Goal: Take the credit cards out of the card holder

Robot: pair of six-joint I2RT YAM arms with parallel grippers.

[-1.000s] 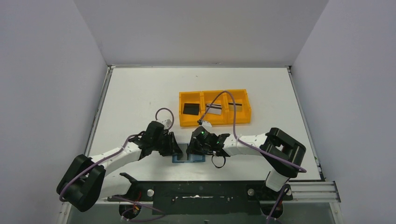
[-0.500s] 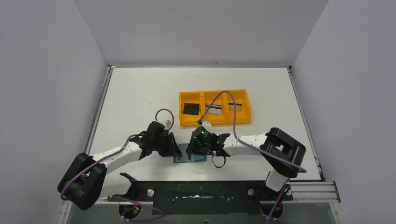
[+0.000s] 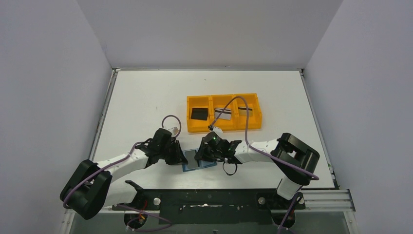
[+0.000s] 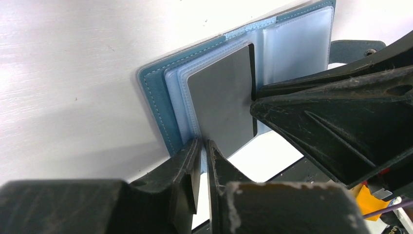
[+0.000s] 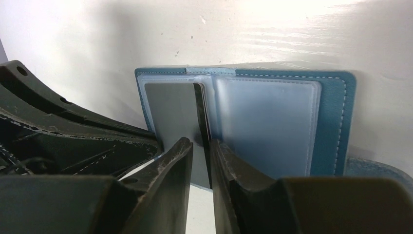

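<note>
The teal card holder (image 3: 207,165) lies open near the table's front edge, between both grippers. Its clear pockets show in the left wrist view (image 4: 292,48) and in the right wrist view (image 5: 268,122). A grey credit card (image 4: 221,97) stands partly out of the left pocket, its dark edge (image 5: 202,117) running between my right gripper's jaws. My right gripper (image 5: 200,145) is part open around that card's edge. My left gripper (image 4: 202,143) is pinched on the pocket edge of the card holder (image 4: 153,97). From above, the left gripper (image 3: 182,157) and right gripper (image 3: 200,155) nearly touch.
An orange three-compartment tray (image 3: 224,127) sits behind the grippers. It holds a black card (image 3: 198,113), a silver-grey card and a gold card. The right arm's purple cable (image 3: 243,122) loops over it. The black base rail (image 3: 209,200) runs just in front.
The left gripper's jaws have closed onto the holder's pocket edge. The card holder has turned slightly and its grey card now shows between the grippers. The right gripper's opening is unchanged.
</note>
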